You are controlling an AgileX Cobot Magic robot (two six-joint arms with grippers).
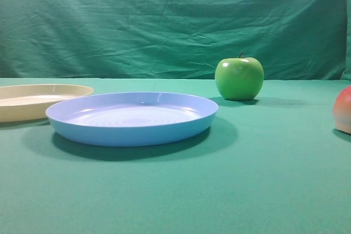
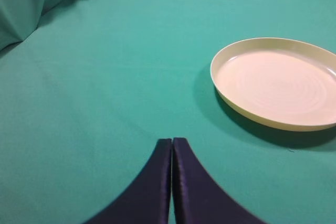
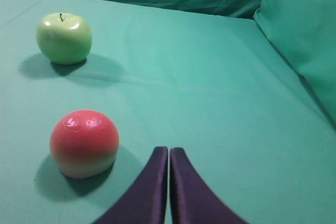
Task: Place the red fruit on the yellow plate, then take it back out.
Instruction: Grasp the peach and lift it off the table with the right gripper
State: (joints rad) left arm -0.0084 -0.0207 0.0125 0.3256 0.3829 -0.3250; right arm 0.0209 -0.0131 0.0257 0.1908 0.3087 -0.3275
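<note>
The red fruit [image 3: 84, 142] rests on the green cloth, dull red on top and pale at its base; in the exterior high view the red fruit [image 1: 343, 109] is cut off by the right edge. My right gripper [image 3: 169, 151] is shut and empty, just right of the fruit and apart from it. The yellow plate [image 2: 226, 59] lies empty on the cloth, ahead and to the right of my left gripper [image 2: 172, 141], which is also shut on nothing. At the far left of the exterior high view the yellow plate [image 1: 33, 102] sits partly behind the blue plate. Neither gripper shows in that view.
A light blue plate [image 1: 131, 130] sits empty in the middle of the cloth, in front of the yellow one. A glossy green apple [image 1: 239, 78] stands behind it to the right; the green apple [image 3: 64, 38] is beyond the red fruit. Green cloth drapes the back and sides.
</note>
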